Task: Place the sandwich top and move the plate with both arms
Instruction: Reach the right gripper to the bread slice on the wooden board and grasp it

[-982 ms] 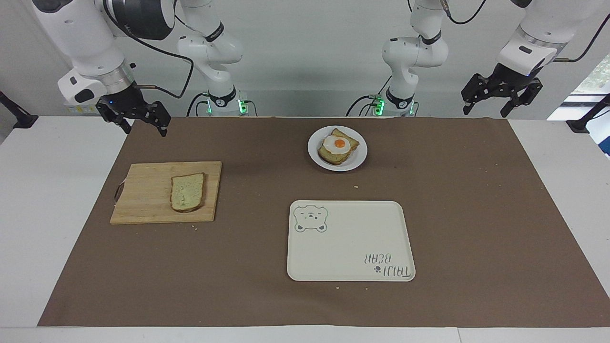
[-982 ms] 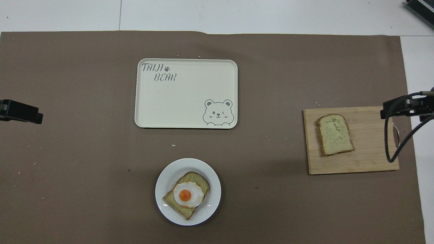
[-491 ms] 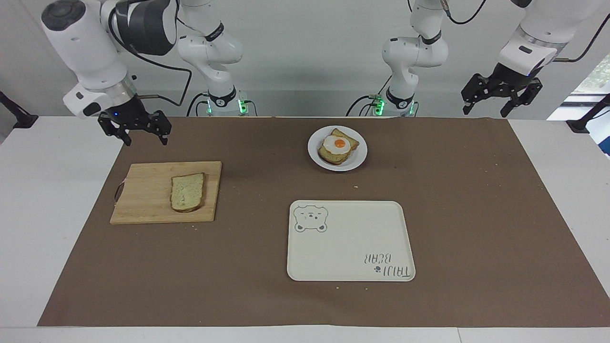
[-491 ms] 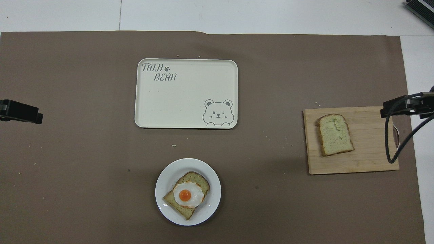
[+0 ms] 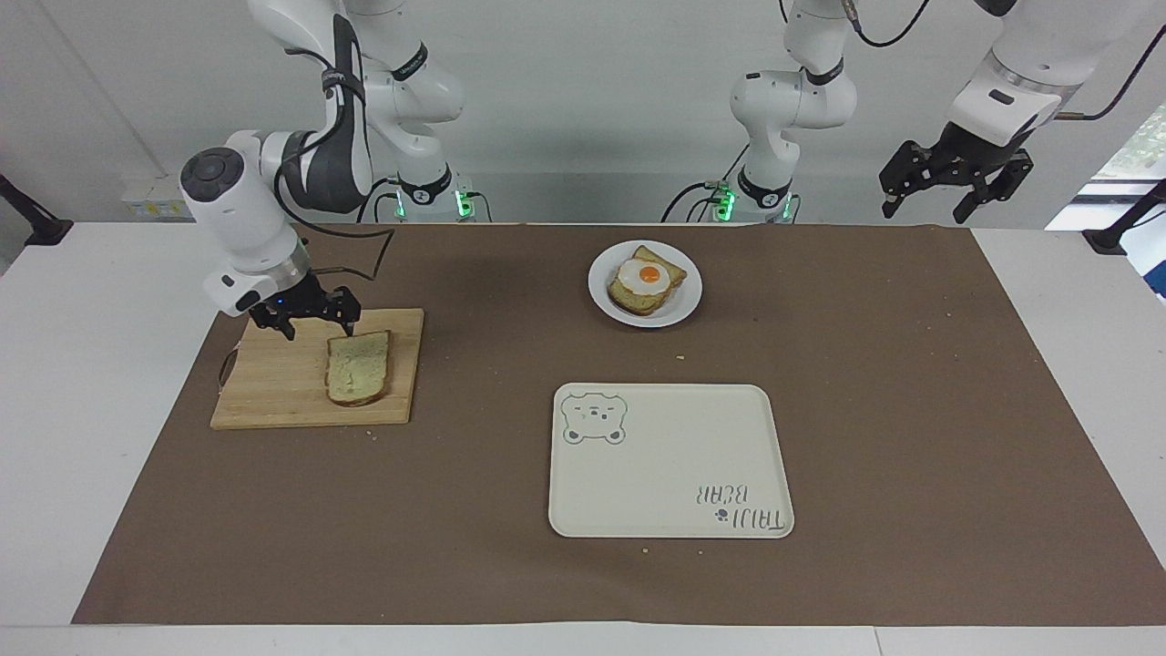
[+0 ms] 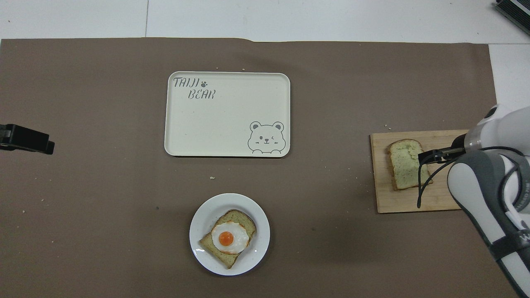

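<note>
Right gripper (image 5: 317, 321) low over the cutting board (image 5: 273, 392), fingers apart, holding nothing. Bread slice (image 5: 358, 367) flat just beside, toward the plate (image 5: 683, 296), long axis running away from the robots. Left gripper (image 5: 952, 187) waiting, open, well apart.

Right end effector (image 5: 317, 322) low, fingers spread; left end effector (image 5: 955, 186) raised, open

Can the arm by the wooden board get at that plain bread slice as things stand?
Probably yes. The right gripper hangs open just over the cutting board, beside the sandwich top. The slice lies flat and uncovered, with nothing between it and the fingers.
</note>
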You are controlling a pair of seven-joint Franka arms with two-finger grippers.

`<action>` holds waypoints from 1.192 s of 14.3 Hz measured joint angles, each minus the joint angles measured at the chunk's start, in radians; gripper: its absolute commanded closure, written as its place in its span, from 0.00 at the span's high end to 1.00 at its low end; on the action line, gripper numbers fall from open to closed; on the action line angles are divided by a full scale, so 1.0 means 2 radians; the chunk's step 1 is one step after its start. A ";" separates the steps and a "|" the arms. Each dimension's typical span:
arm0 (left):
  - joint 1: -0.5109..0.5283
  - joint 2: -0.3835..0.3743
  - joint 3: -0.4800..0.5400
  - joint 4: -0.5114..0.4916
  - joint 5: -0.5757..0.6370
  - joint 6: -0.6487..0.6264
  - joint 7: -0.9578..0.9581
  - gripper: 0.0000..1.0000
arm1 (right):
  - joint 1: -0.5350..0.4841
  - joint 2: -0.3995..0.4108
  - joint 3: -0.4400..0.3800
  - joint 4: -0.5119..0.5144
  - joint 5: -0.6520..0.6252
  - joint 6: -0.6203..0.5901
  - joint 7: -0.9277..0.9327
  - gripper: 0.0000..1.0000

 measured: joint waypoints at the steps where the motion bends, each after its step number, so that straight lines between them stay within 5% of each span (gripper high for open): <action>1: 0.001 0.000 0.000 -0.002 -0.010 0.000 0.000 1.00 | -0.004 0.008 0.000 -0.011 0.000 0.016 -0.003 0.73; 4: 0.009 -0.008 0.003 -0.023 -0.055 0.004 0.003 1.00 | -0.012 0.033 -0.001 -0.028 0.000 0.054 -0.006 0.59; 5: 0.011 -0.015 0.003 -0.037 -0.061 0.010 0.006 1.00 | -0.015 0.041 -0.001 -0.033 0.000 0.067 -0.007 0.42; 6: 0.011 -0.023 0.003 -0.054 -0.065 0.018 0.007 1.00 | -0.019 0.049 -0.001 -0.037 0.000 0.080 -0.010 0.10; 7: 0.011 -0.032 0.002 -0.070 -0.066 0.024 0.008 1.00 | -0.020 0.054 0.000 -0.038 0.007 0.087 -0.013 0.00; 17: 0.011 -0.047 0.000 -0.087 -0.028 0.061 0.009 1.00 | -0.021 0.048 0.004 -0.019 0.017 0.047 -0.019 0.00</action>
